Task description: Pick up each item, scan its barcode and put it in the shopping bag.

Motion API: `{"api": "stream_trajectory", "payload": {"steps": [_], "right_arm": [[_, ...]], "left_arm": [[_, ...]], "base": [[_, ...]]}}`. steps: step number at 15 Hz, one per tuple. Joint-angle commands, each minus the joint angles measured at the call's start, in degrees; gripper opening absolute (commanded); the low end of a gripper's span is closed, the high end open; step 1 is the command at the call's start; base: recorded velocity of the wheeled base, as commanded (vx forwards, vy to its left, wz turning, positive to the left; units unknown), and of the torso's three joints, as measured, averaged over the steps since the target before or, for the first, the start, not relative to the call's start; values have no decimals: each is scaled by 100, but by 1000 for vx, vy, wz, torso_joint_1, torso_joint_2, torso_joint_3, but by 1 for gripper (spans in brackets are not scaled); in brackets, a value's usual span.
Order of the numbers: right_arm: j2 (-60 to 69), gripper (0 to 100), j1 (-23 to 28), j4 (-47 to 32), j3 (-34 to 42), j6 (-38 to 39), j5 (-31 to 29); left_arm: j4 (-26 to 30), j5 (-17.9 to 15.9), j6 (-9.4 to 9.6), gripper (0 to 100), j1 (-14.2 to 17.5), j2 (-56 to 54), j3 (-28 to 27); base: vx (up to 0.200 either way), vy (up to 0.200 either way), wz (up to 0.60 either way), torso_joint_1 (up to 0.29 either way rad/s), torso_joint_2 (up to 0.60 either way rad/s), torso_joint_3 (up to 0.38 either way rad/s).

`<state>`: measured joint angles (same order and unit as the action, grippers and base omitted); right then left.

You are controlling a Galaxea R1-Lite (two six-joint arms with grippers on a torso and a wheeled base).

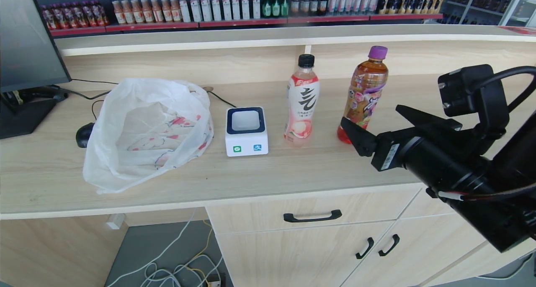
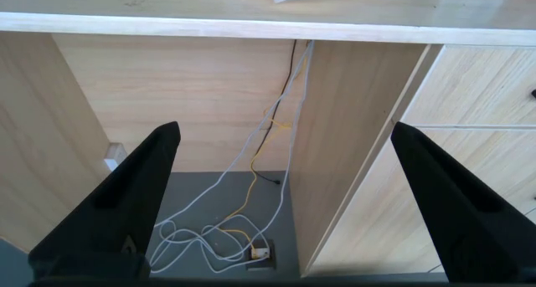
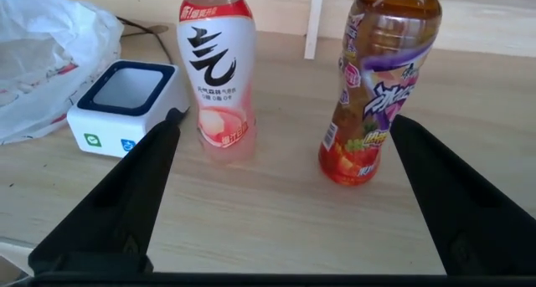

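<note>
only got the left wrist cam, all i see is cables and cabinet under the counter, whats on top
Observer: Two bottles stand upright on the counter: a pink bottle with a black cap, and a purple-capped bottle to its right.
Operator: wheres the scanner
Observer: The white scanner sits between the shopping bag and the pink bottle.
Operator: right arm holding anything
Observer: No. The right gripper is open and empty, facing the two bottles.
</note>
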<state>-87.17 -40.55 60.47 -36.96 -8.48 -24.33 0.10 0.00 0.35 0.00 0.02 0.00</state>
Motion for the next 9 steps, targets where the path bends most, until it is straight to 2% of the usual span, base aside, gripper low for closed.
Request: {"api": "stream_trajectory", "payload": {"steps": [1, 3, 9], "right_arm": [[-441, 100, -32, 264, -4, -13, -1], [-731, 100, -41, 677, -153, -215, 7], [-1161, 100, -103, 923, -312, -400, 25]], "left_arm": [[-1, 0, 0, 100, 0, 6, 0], [-1, 0, 0, 100, 0, -2, 0], [-1, 0, 0, 100, 0, -2, 0]], "base": [[0, 0, 0, 0, 0, 0], [0, 0, 0, 0, 0, 0], [0, 0, 0, 0, 0, 0]]}}
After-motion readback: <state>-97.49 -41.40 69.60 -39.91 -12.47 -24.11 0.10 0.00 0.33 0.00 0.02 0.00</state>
